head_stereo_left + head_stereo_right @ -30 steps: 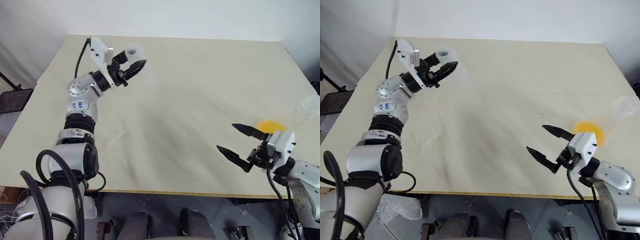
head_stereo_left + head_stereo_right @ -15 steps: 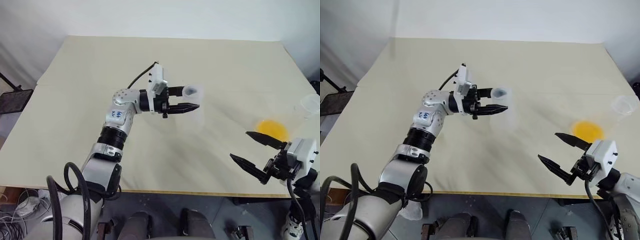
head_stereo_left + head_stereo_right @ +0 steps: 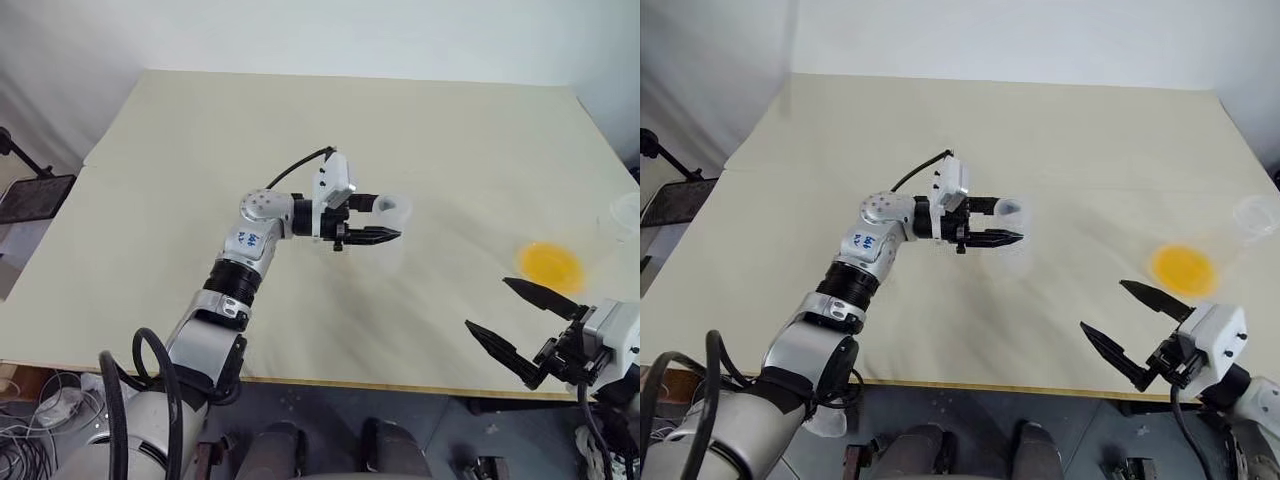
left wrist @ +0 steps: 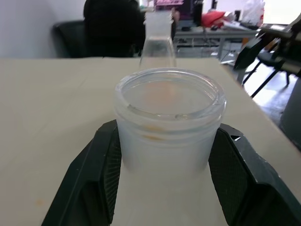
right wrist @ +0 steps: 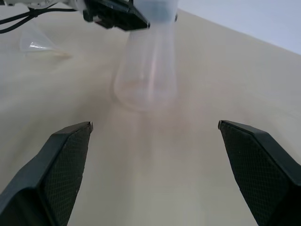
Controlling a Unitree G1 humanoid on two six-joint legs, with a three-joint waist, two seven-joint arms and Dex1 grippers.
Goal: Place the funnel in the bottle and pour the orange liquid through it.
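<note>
The clear bottle (image 3: 390,235) is near the table's middle, its wide base (image 5: 146,89) at the tabletop; I cannot tell whether it touches. My left gripper (image 3: 385,218) points level to the right and is shut on the bottle's neck just under its round mouth (image 4: 169,101). The small clear funnel (image 5: 33,40) lies on the table beyond the bottle in the right wrist view. The orange liquid (image 3: 548,264) sits in the bottom of a clear vessel at the right. My right gripper (image 3: 487,304) hangs open and empty near the front right edge.
The clear vessel's rim (image 3: 1255,212) is close to the table's right edge, and its neck (image 4: 157,37) rises behind the bottle in the left wrist view. The tan table (image 3: 200,150) has bare room on its left half and at the back.
My left arm has swung from the far left of the table to the middle and lower, carrying the bottle. My right gripper has drawn back toward the front edge, still open.
</note>
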